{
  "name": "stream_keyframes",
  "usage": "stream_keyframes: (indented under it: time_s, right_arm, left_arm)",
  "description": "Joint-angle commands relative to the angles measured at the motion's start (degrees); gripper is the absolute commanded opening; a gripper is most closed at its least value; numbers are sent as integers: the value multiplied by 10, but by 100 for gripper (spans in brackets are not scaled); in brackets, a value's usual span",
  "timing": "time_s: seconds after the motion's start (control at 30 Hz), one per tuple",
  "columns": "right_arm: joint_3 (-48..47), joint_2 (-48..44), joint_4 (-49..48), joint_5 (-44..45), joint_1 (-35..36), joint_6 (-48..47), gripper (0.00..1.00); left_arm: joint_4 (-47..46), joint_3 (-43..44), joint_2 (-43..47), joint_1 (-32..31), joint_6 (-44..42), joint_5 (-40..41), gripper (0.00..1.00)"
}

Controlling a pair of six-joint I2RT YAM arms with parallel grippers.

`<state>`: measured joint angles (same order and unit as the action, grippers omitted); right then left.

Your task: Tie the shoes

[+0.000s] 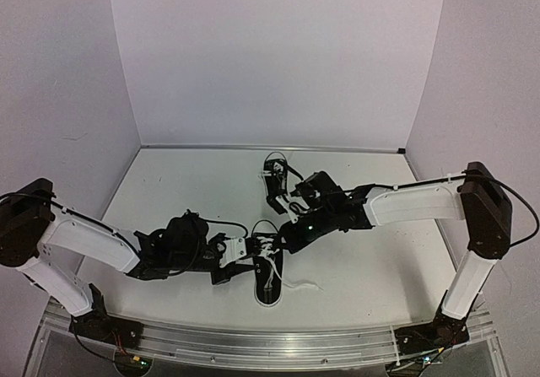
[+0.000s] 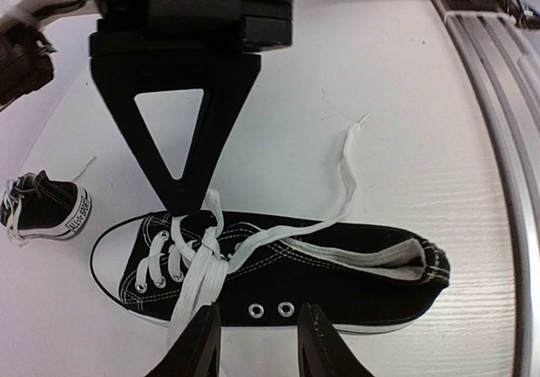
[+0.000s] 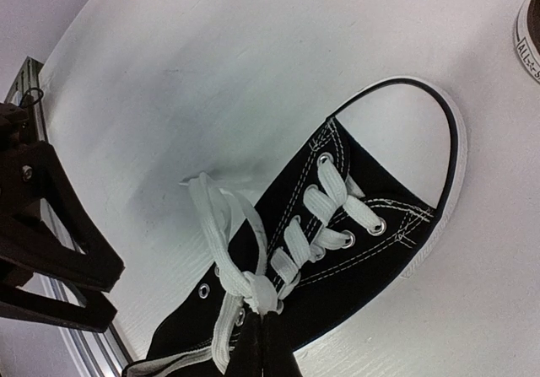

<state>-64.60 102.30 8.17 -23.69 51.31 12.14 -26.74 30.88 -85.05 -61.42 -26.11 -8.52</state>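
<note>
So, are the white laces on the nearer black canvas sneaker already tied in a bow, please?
No, one white lace trails loose across the table beyond the black canvas sneaker, with no bow formed.

I have the left arm [image 1: 84,240] stretched low toward the near shoe [image 1: 268,271], coming in from its left in the top view. The left end effector [image 2: 259,312] has its fingers parted at the shoe's side. The right arm [image 1: 409,201] comes in from the shoe's right, wrist tipped down. The right end effector [image 3: 266,335] is pinched on the lace [image 3: 221,225] crossing.
</note>
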Motion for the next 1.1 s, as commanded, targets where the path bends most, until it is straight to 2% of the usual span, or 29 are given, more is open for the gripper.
stream_keyframes:
  time_s: [0.0,0.27,1.07]
  right_arm:
    - [-7,10,-11,-8,1,4,0]
    - [-7,14,-12,-12,1,6,0]
    - [-6,13,-13,-15,1,9,0]
  left_arm:
    - [10,51,-41,-11,-88,30,31]
    - [6,85,-83,-16,-110,42,26]
    - [28,129,-139,-28,-129,51,24]
